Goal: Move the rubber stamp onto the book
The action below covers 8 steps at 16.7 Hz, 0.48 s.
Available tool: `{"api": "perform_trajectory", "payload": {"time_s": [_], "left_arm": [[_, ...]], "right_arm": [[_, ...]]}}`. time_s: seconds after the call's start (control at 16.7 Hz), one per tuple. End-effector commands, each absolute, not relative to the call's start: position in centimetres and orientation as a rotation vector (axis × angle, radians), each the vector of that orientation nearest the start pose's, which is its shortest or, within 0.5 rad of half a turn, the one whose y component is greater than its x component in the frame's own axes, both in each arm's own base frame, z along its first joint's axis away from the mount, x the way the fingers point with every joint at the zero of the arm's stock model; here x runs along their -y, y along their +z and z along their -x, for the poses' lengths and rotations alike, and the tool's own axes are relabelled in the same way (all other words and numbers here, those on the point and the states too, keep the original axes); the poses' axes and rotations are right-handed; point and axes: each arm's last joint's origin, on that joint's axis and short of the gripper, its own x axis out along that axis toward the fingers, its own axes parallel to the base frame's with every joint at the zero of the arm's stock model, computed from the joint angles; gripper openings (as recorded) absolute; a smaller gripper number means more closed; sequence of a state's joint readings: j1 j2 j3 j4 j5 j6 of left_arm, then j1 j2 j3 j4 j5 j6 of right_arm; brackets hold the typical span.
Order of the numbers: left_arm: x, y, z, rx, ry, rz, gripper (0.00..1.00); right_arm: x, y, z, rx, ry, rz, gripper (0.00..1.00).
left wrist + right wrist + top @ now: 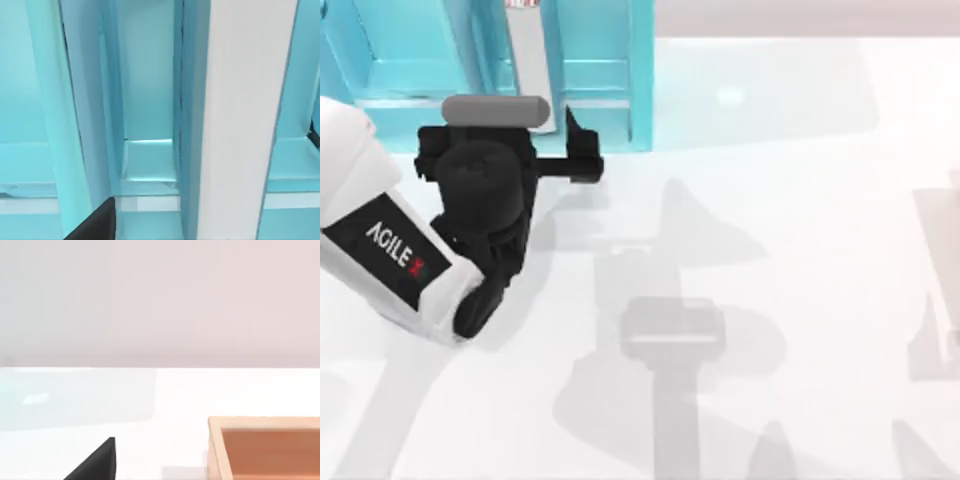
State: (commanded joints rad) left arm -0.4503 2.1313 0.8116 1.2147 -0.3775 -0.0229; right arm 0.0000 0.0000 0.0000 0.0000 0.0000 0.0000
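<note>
Book (527, 50) stands upright in shelf, just beyond left tool (582, 150).

I see a rendered simulation scene, not a real room: a plain white table (800, 200), a light-blue shelf unit (600, 70) and flat shadows, with a bare pale background.

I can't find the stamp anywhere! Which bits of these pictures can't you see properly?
- Top view: the shelf unit is cut off by the top edge. The left arm covers part of its front, where the left gripper is.
- Top view: a small red-and-white thing is cropped by that same edge, so I cannot tell what it is.
- Right wrist view: the orange-brown box is cut off by the picture's edges.
</note>
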Motion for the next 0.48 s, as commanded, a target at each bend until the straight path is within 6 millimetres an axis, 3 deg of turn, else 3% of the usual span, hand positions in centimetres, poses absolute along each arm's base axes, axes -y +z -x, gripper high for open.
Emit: {"api": "perform_trajectory", "payload": {"time_s": [0.3,0.48], "left_arm": [[15.1,8.9,-35.2,-0.105,-0.046,-0.008,1.00],[15.5,8.7,-37.3,-0.102,-0.048,-0.007,1.00]], "right_arm": [[0.1,16.0,-10.6,0.000,0.000,0.000,1.00],[0.1,16.0,-10.6,0.000,0.000,0.000,1.00]]}}
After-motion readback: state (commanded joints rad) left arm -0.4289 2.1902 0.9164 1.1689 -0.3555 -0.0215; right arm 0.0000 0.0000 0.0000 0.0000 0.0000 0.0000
